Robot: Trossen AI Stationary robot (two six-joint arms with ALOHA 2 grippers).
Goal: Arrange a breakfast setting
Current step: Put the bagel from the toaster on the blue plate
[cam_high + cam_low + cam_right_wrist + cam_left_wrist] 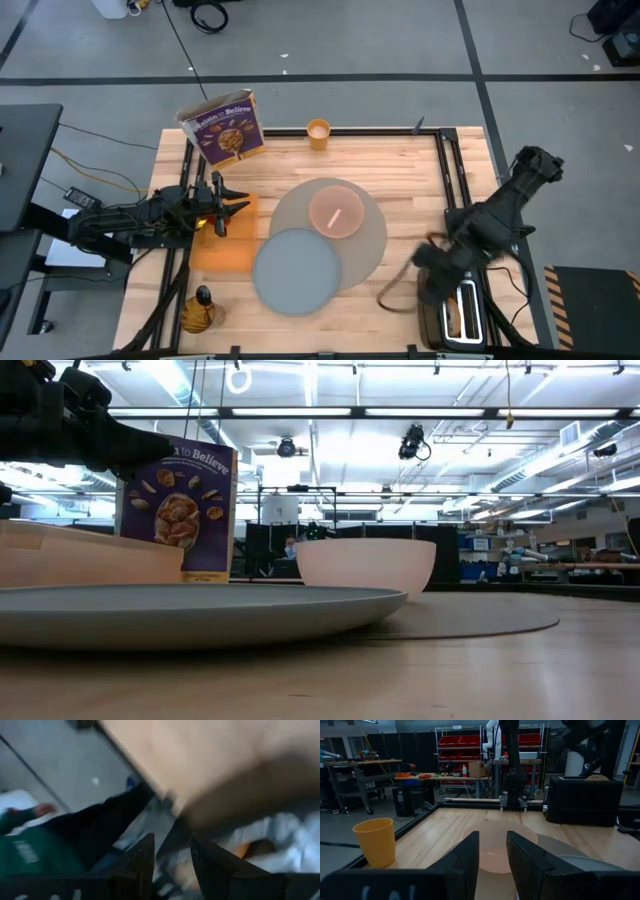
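Note:
The large round mat [365, 240] lies mid-table. The grey plate [297, 270] overlaps the mat's near left part. The pink bowl [335, 213] stands on the mat, with a pale thin thing in it, perhaps the spoon. The orange cup [318, 133] stands at the far edge. The toast [455, 318] sticks up in the black toaster [462, 312] at the near right. Something red and yellow, perhaps an apple, shows partly hidden under my left gripper. My left gripper [225, 203] is open and empty above the orange cloth [225, 245], pointing at the bowl [492, 855]. My right gripper [172, 862] is open just above the toaster.
A purple cereal box [225, 125] stands at the far left. A small brown bottle [197, 312] stands at the near left corner. A dark cord [395, 295] loops from the toaster onto the table. A black rail frames the table's far and side edges.

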